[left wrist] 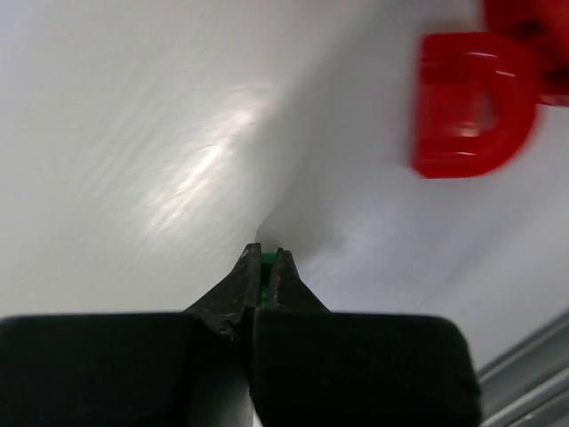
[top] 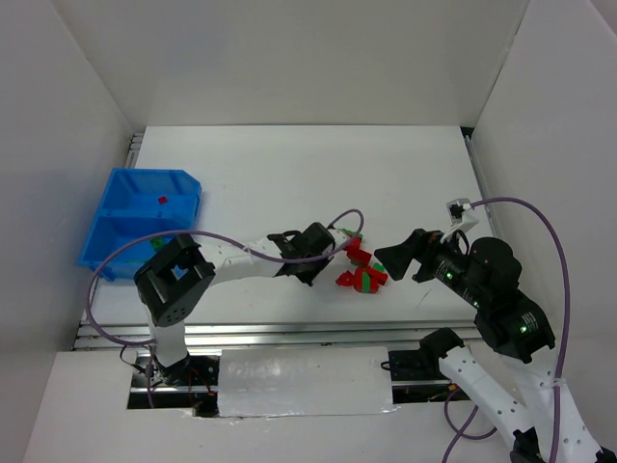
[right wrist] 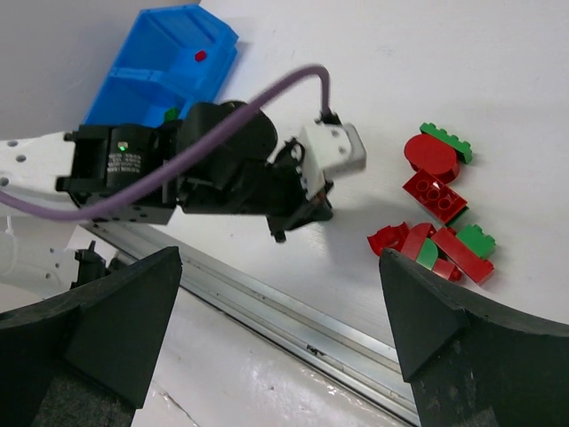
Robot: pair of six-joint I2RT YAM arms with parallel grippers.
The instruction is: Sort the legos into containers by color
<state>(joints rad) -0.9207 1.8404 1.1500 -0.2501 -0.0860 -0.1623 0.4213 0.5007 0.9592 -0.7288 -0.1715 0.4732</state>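
1. White tabletop (top: 289, 164), enclosed by white panel walls (top: 58, 145); an aluminium rail (top: 289, 333) runs along its near edge.
2. Bright blue rectangular plastic bin (top: 125, 217), at the tabletop's left edge. Its long axis runs near to far, slightly skewed, and a middle wall makes a far and a near compartment. The far one holds one small red brick (top: 162, 200). The near one shows a green fleck, and the left arm's black elbow covers its near corner in the top view.
3. Purple cables (top: 289, 253), looping over each arm.
4. Right gripper (right wrist: 280, 338), jaws spread wide and holding nothing, just right of the pile.
5. Left gripper (left wrist: 265, 253), low over the tabletop just left of the pile, between it and the bin. Its jaws are pinched on a green lego sliver (left wrist: 267, 263) whose orientation cannot be told.
6. Pile of red and green legos (top: 364, 270), at mid-tabletop and strung near to far. It includes a round red piece (right wrist: 431, 156) topped by a green plate (right wrist: 447, 140) lying left to right.
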